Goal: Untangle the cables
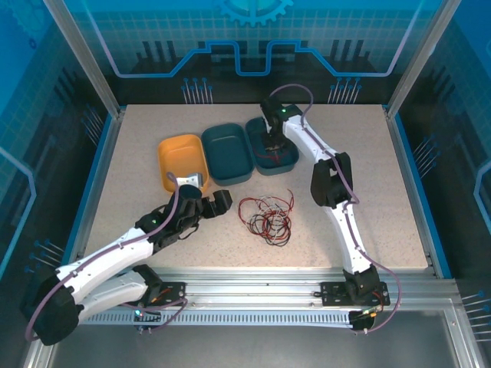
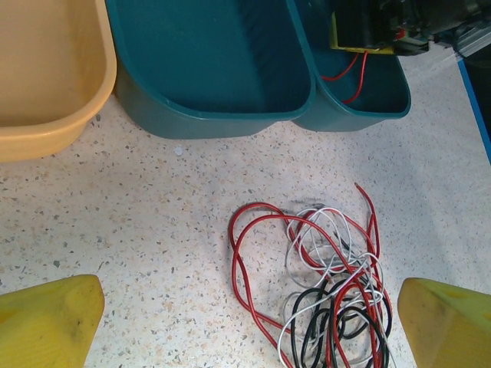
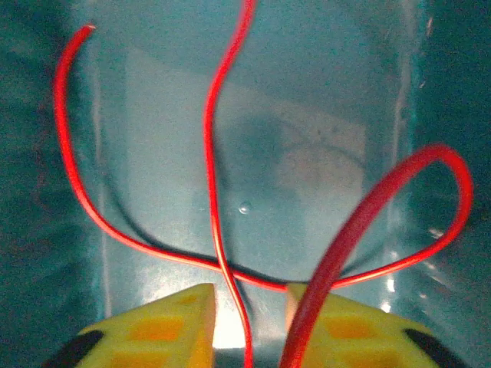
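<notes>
The heap of cables (image 1: 266, 218) lies near the middle of the counter (image 1: 138, 138). Red, white and black ones are all twisted together. It touches no tub. You have bare counter to its left, to its right and on the near side, so there is room to move there. On the far side three tubs stand in a row: the orange tub (image 1: 163, 165), the big teal tub (image 1: 228, 153) and the small teal tub (image 1: 288, 161). A strip of bare counter lies between the heap and the tubs. A loose red cable (image 3: 217, 192) curls over the floor of the small teal tub, with the tub walls close on both sides.

Your right end effector (image 3: 251, 307) hangs over that small tub and points down into it. Its jaws are a little way apart. The loose red cable runs through the gap and nothing squeezes it.

Your left end effector (image 2: 247, 307) sits well above the counter, just left of the heap. Its jaws are spread wide and it holds nothing.
</notes>
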You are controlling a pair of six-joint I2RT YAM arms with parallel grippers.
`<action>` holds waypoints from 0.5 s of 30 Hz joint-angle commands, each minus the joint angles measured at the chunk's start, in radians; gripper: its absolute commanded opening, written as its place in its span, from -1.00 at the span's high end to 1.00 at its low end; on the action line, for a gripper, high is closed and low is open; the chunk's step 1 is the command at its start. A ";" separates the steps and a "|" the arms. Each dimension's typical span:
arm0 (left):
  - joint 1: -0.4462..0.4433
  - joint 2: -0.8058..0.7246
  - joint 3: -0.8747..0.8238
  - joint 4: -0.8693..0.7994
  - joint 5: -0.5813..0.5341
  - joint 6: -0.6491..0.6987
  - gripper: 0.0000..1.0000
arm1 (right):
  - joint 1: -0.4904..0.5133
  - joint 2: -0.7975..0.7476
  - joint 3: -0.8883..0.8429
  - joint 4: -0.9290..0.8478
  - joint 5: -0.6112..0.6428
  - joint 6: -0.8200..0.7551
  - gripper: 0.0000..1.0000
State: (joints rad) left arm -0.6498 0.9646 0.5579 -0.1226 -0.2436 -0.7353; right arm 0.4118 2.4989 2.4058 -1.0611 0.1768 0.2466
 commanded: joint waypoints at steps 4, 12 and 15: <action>0.010 -0.005 -0.018 0.028 -0.010 -0.013 -0.98 | 0.005 -0.212 -0.059 -0.033 0.045 0.008 0.21; 0.011 0.056 0.006 0.045 0.025 0.011 -0.98 | 0.032 -0.426 -0.253 0.012 0.086 0.024 0.16; 0.010 0.092 0.022 0.045 0.042 0.026 -0.98 | 0.048 -0.515 -0.354 0.040 0.090 0.040 0.12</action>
State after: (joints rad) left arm -0.6495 1.0298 0.5579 -0.0963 -0.2302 -0.7311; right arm 0.4377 2.0487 2.1220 -1.0351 0.2501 0.2623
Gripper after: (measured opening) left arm 0.992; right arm 0.433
